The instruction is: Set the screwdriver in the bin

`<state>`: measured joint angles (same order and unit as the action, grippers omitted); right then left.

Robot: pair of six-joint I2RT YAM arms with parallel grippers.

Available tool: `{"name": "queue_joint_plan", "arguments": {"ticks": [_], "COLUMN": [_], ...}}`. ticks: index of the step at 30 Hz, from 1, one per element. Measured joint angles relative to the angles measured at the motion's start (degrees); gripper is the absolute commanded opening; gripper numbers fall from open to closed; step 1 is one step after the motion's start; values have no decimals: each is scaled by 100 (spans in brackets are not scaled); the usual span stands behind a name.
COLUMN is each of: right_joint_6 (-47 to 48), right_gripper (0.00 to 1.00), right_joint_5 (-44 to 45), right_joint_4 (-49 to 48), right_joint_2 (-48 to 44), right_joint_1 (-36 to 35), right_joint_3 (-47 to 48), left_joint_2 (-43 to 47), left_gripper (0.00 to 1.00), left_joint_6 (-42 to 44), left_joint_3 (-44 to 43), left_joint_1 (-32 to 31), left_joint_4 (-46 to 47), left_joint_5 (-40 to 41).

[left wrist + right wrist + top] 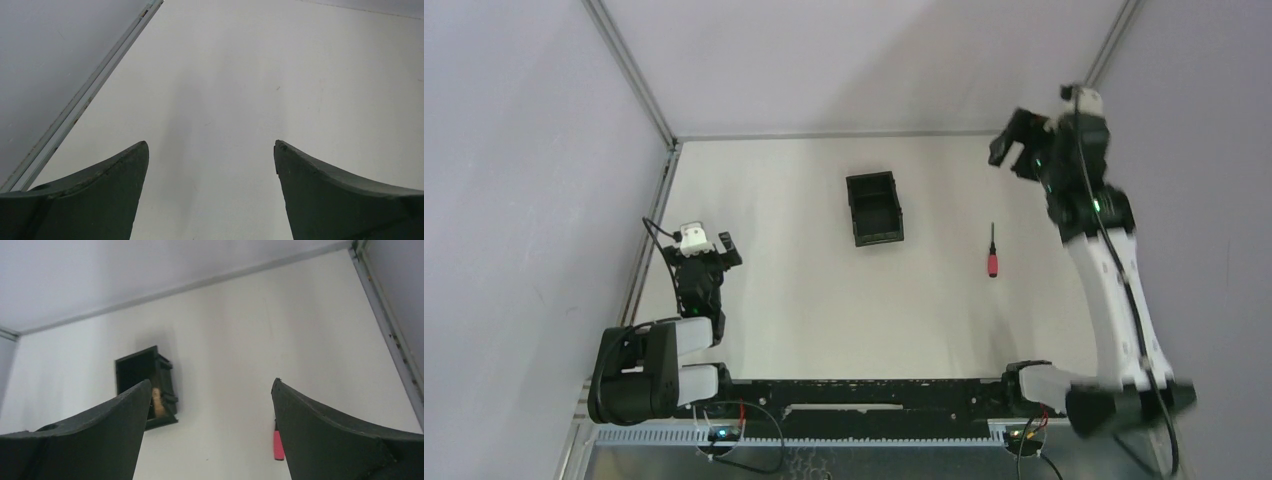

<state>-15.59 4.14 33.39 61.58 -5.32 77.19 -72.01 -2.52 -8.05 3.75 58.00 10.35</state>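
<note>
The screwdriver, red handle toward me and thin black shaft pointing away, lies on the white table right of centre. Its red handle shows in the right wrist view beside my right finger. The black bin sits left of it at mid-table and also shows in the right wrist view. My right gripper is open and empty, raised high at the far right, above and beyond the screwdriver. My left gripper is open and empty, low at the near left, over bare table.
Grey enclosure walls surround the white table. A metal rail runs along the left edge and shows in the left wrist view. Another rail runs along the right edge. A black bar spans the near edge between the arm bases.
</note>
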Motion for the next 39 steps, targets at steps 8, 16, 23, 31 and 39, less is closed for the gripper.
{"name": "queue_joint_plan", "arguments": {"ticks": [8, 16, 23, 31, 39], "right_joint_6": [378, 496, 533, 723, 848], "right_gripper": [96, 85, 18, 0, 0], "right_joint_5": [-35, 33, -201, -35, -63], "right_joint_4": [1729, 1969, 1753, 2079, 3906], "right_joint_2": [3724, 5132, 5285, 5331, 5368], "right_joint_1": [295, 573, 625, 647, 680], "right_joint_3": [1626, 376, 282, 614, 3119], "left_joint_2": [0, 0, 0, 0, 0], "left_gripper": [100, 100, 100, 100, 100], "left_joint_6": [0, 0, 0, 0, 0], "left_joint_3": [0, 0, 0, 0, 0], "left_joint_1": [0, 0, 0, 0, 0], "left_joint_4": [0, 2, 2, 0, 2], "left_joint_5": [0, -2, 0, 0, 0]}}
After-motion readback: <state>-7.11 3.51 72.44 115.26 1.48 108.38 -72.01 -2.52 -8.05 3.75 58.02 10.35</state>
